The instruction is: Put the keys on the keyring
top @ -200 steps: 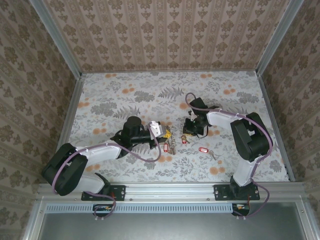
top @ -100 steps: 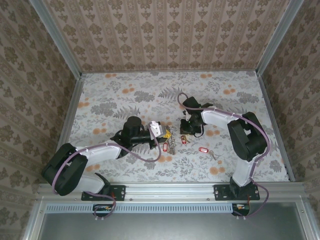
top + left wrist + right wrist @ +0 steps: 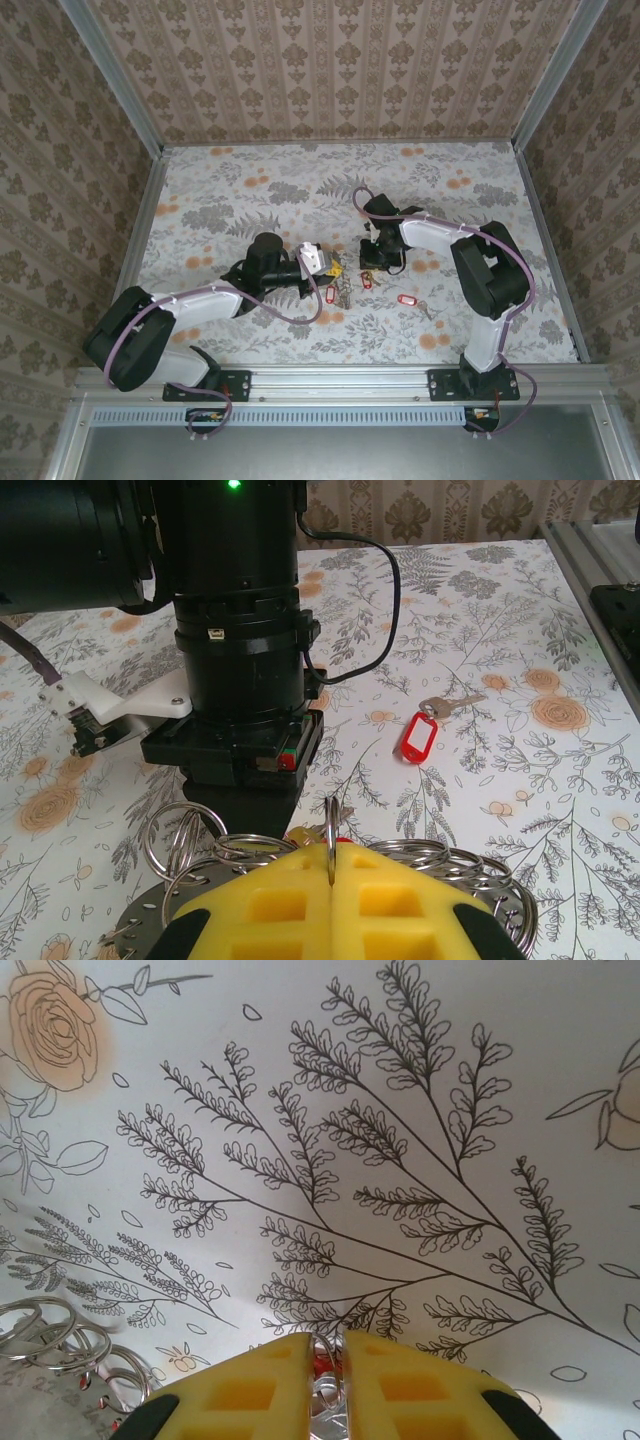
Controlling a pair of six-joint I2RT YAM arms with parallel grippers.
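Observation:
My left gripper (image 3: 330,858) is shut on one thin upright split ring of the keyring (image 3: 200,865), a grey metal disc fringed with several silvery rings; from above this gripper (image 3: 337,271) sits mid-table with the keyring (image 3: 344,292) at its tip. My right gripper (image 3: 327,1346) points down at the table, its yellow fingers almost together on a silvery key with red showing behind it. From above it (image 3: 372,266) stands just right of the keyring. A red-tagged key (image 3: 420,734) lies loose on the cloth, which the top view shows as a red-tagged key (image 3: 407,299) to the right.
The right arm's black wrist (image 3: 240,680) stands close in front of the left gripper. Two more red tags (image 3: 331,295) (image 3: 367,281) show by the keyring. The floral tablecloth (image 3: 250,190) is walled on three sides, with a metal rail (image 3: 340,380) along the near edge.
The right arm has swung a little left, bringing its gripper closer to the keyring. The left arm and the keyring have stayed put.

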